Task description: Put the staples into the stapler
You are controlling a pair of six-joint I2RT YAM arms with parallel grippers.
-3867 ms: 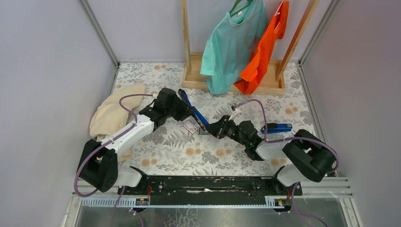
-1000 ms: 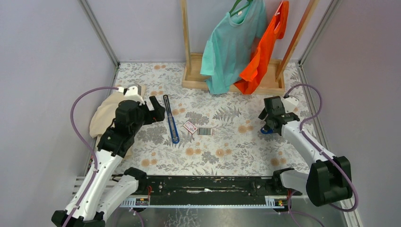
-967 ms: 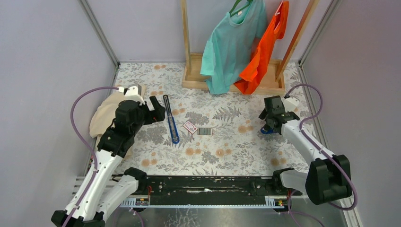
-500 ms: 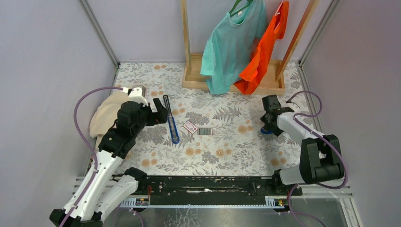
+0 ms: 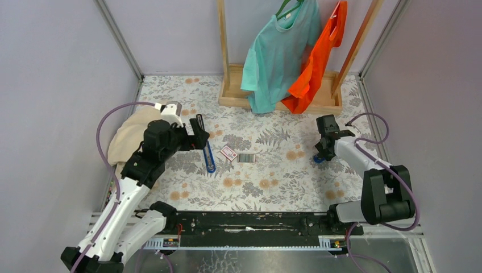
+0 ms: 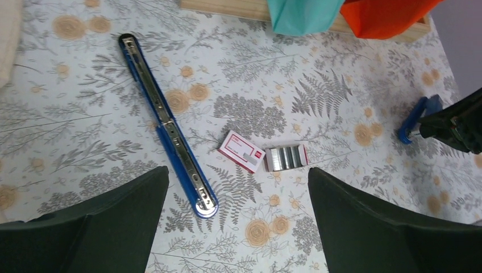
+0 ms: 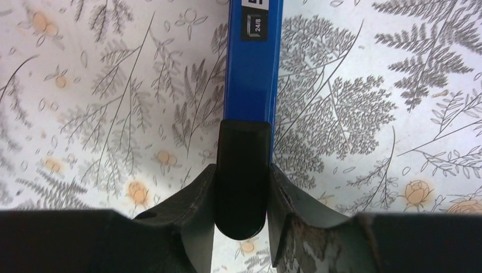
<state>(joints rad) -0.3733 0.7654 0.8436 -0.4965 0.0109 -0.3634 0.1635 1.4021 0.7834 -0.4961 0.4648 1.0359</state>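
Right gripper (image 7: 241, 193): we saw its two fingers clamped on the black front end of the closed stapler (image 7: 253, 74), which lay flat on the flowered table (image 5: 284, 182).
Left gripper (image 6: 237, 182): its jaws stood wide apart and held nothing, above the table near the open stapler (image 6: 167, 128).
Writing: we read "24/8" on a small black label on the closed stapler's blue top. The print on the staple box (image 6: 241, 151) was too small for us to read.
Count: we counted two blue staplers, one block of staples, one red-and-white box, two shirts and one beige cloth (image 5: 133, 133).
Open stapler: it was unfolded into one long flat line, with its metal channel facing up.
The staples (image 6: 286, 157): a short silvery-grey block, lined into several strips side by side. It lay flat on the table just right of the box, its end seeming to touch the box's corner, between the two staplers and apart from both.
Shirts: the teal shirt (image 5: 278, 51) and the orange shirt (image 5: 315, 62) hung on the wooden rack (image 5: 227, 96) at the far side.
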